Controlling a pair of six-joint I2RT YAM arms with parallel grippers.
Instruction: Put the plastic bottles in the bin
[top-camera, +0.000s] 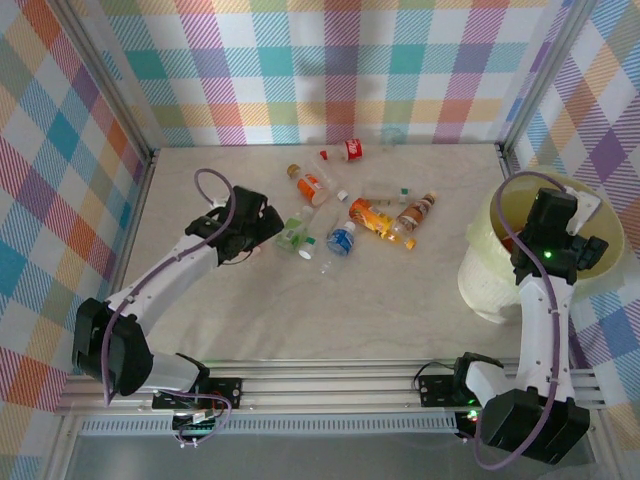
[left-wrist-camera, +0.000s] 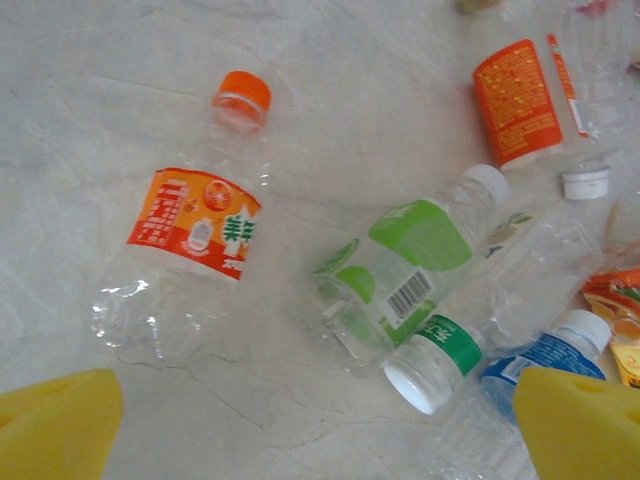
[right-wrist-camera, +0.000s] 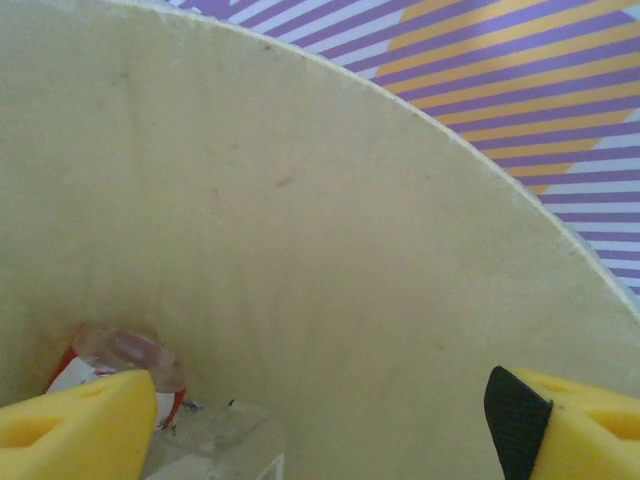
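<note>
The left gripper (left-wrist-camera: 320, 425) stands wide open and empty above the bottles (left-wrist-camera: 420, 240) on the table (left-wrist-camera: 120, 100). The right gripper (right-wrist-camera: 320, 420) is open inside the bin (right-wrist-camera: 300, 220), holding nothing.

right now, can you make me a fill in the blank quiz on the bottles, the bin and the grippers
1. The right gripper hangs over the opening of the bin with its jaws ____.
2. The orange-labelled bottle in front of the left gripper has an ____ cap.
3. The bottle with the barcode has a ____ cap.
4. The bottle down in the bin has a ____ and white label.

Missing words: open; orange; white; red
</note>
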